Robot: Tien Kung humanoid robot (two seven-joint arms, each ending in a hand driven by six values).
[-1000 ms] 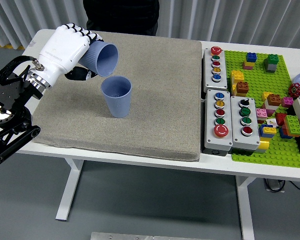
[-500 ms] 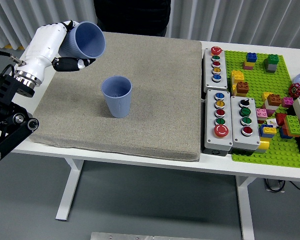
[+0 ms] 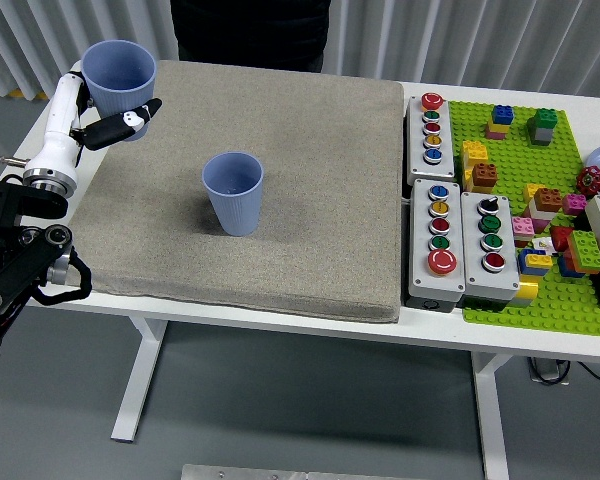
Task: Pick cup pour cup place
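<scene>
Presently, items as observed:
Table (image 3: 280, 325): white, with a grey mat (image 3: 310, 180) covering most of its left and middle.
Person (image 3: 250, 30): dark clothing, standing at the far edge; hands not visible.
Green baseplate (image 3: 540, 190): right side, loaded with coloured bricks.
Button boxes (image 3: 450, 200): three grey units between mat and baseplate.
Left arm (image 3: 25, 250): enters from the left edge.
Left hand (image 3: 95, 120): fingers wrapped around the held cup, thumb across its front.
Held cup (image 3: 118, 72): blue, upright, mouth up, at the mat's far-left corner.
Second cup (image 3: 233, 192): blue, upright on the mat, well apart from the held one.
Right arm: out of frame.
</scene>
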